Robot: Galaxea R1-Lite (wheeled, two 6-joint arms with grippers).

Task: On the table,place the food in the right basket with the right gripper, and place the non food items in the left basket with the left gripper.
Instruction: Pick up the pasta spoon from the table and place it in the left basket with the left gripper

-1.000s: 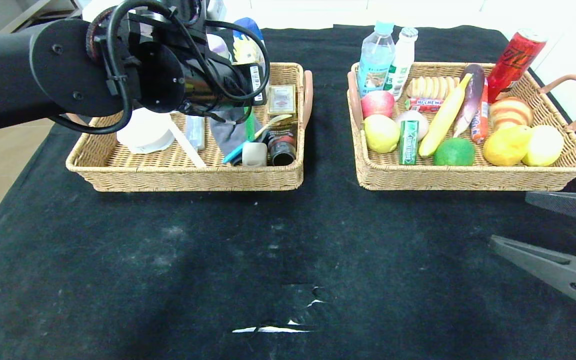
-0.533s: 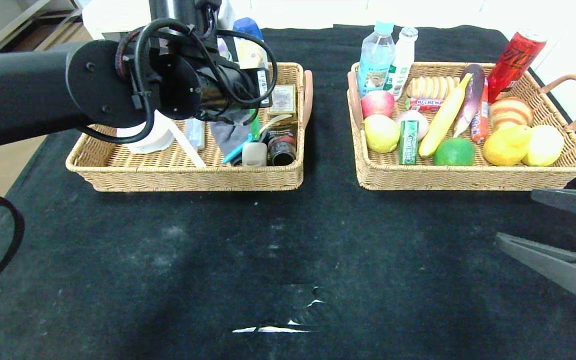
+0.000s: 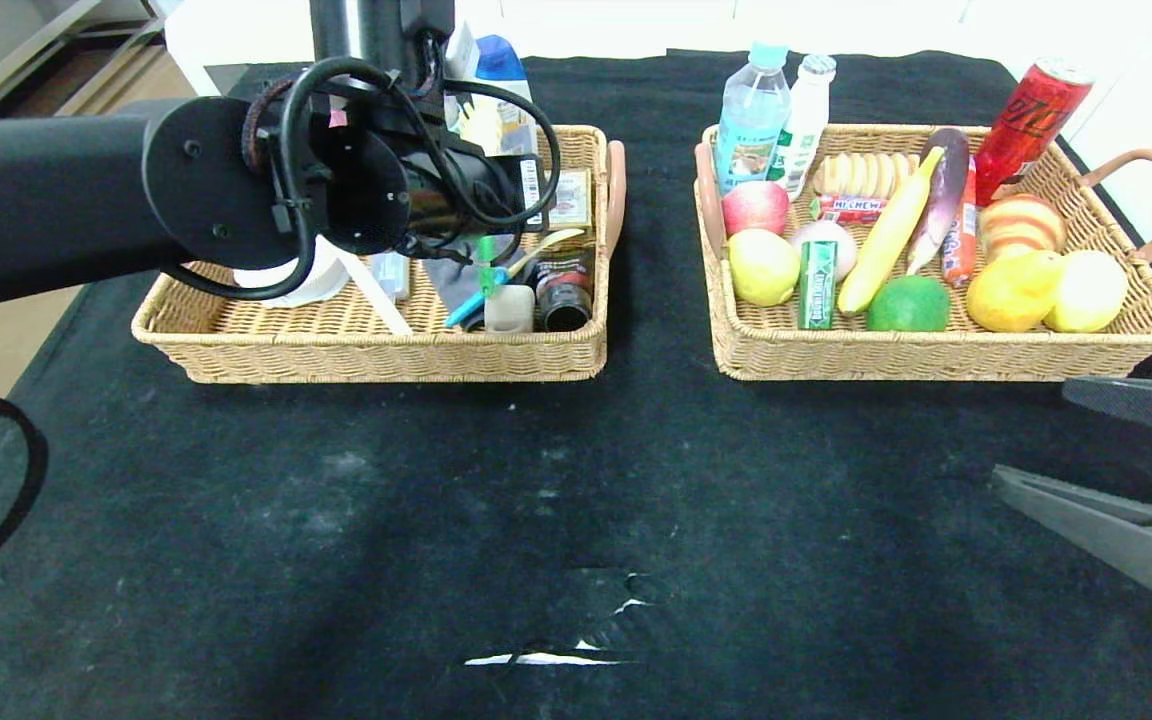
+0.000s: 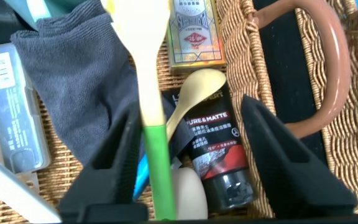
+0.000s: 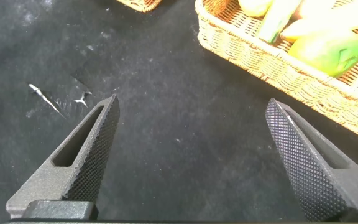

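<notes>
Left arm reaches over the left basket, further in than a second ago. The left pincer hangs above the basket's right end with jaws now parted; they were shut a second ago. A green-handled back scratcher runs alongside one finger, touching or just beside it; grip cannot be confirmed. In the head view the back scratcher now stands nearly upright below the wrist, lower than before. Beneath lie a grey cloth, a black tube, and a card box. The right basket holds banana, lime and other food, unchanged. Right pincer is parked wide open over the bench at the near right, holding nothing, barely shifted.
</notes>
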